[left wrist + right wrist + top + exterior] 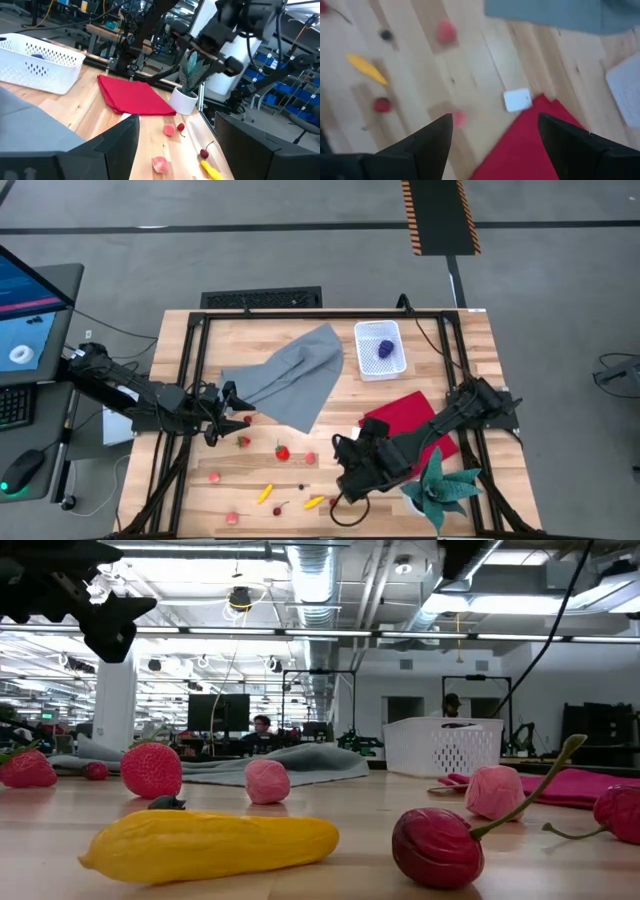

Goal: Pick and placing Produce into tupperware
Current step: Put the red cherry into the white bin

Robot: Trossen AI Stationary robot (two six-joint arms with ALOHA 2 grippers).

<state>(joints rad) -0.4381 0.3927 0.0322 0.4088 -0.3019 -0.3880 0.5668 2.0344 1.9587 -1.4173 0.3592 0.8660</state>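
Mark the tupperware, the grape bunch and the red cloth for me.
tupperware (365,332): high view, bare rim at its upper left corner.
grape bunch (385,349): high view, middle of the purple bunch inside the tub.
red cloth (405,412): high view, bare upper part.

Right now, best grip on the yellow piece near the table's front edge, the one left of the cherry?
Take the yellow piece across its narrow middle, coming straight down. It lies flat and elongated, angled on the wood, so set the fingers square to its long axis. The left gripper is open and empty. A cherry sits close beside it.
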